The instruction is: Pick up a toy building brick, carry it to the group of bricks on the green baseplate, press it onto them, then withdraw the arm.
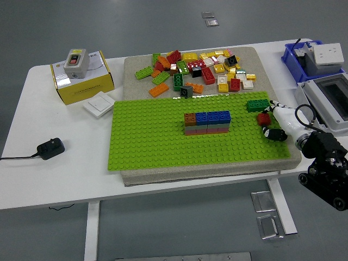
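Observation:
A green baseplate (152, 141) lies on a grey pad. On it stands a group of bricks (207, 122): a brown and blue top row over pink and grey ones. A dark green brick (256, 105) sits at the plate's right edge. My right hand (272, 120) reaches in from the right at the plate's right edge, its fingers curled on a red brick (264, 118). A pile of loose bricks (198, 70) in many colours lies on the pad behind the plate. My left arm is out of view.
A yellow box (81, 81) with a grey switch unit on it stands at the back left, a white wall switch (99, 104) beside it. A black power adapter (50, 148) lies at the left. A blue bin (307, 60) and a grey case (329, 100) sit at the right.

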Tool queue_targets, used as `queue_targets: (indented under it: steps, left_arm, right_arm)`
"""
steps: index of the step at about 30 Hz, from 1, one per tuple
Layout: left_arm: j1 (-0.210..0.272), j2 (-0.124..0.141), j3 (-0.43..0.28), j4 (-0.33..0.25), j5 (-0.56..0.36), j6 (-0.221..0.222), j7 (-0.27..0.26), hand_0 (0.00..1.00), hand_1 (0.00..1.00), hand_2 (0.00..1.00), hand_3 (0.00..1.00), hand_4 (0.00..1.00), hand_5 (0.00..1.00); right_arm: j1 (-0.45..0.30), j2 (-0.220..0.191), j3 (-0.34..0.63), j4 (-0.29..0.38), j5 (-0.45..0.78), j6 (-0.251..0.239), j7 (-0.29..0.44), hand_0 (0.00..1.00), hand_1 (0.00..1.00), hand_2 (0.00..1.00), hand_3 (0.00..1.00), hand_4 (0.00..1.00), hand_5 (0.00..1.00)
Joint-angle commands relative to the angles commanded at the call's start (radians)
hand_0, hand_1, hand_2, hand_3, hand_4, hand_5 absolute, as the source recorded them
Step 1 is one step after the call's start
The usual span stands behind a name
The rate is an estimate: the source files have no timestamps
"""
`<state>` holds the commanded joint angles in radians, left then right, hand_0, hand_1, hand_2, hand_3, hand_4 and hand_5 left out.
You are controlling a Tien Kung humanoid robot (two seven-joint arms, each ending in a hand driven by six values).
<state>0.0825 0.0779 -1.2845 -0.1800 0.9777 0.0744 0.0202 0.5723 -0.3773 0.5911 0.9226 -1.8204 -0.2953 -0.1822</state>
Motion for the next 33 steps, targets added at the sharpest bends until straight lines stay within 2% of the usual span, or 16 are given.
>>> queue_targets:
  steps: [9, 22, 27, 33]
  left_arm:
    - [-0.003, -0.001, 0.008, 0.0, -0.005, 0.0, -0.004, 0.661, 0.662, 0.587, 0.601, 0.153, 0.649]
    - [-0.004, -0.001, 0.012, 0.0, -0.008, 0.001, -0.006, 0.661, 0.662, 0.589, 0.603, 0.151, 0.654]
    - [0.0, -0.002, 0.009, 0.0, -0.006, 0.001, -0.005, 0.661, 0.662, 0.589, 0.603, 0.151, 0.657]
    - [0.006, -0.004, 0.003, 0.0, -0.003, 0.0, -0.004, 0.661, 0.662, 0.589, 0.605, 0.151, 0.657]
  right_arm:
    - [0.007, 0.003, -0.001, -0.019, 0.014, -0.002, 0.009, 0.798, 0.925, 0.998, 0.58, 0.563, 0.349]
    - [0.013, -0.001, 0.004, -0.009, 0.019, -0.01, 0.017, 0.796, 0.921, 0.992, 0.567, 0.563, 0.365]
    - [0.006, -0.022, 0.029, 0.05, -0.003, -0.016, 0.013, 0.792, 0.917, 0.985, 0.562, 0.557, 0.367]
    - [-0.017, -0.073, 0.063, 0.177, 0.005, -0.029, 0.004, 0.791, 0.911, 0.971, 0.567, 0.557, 0.372]
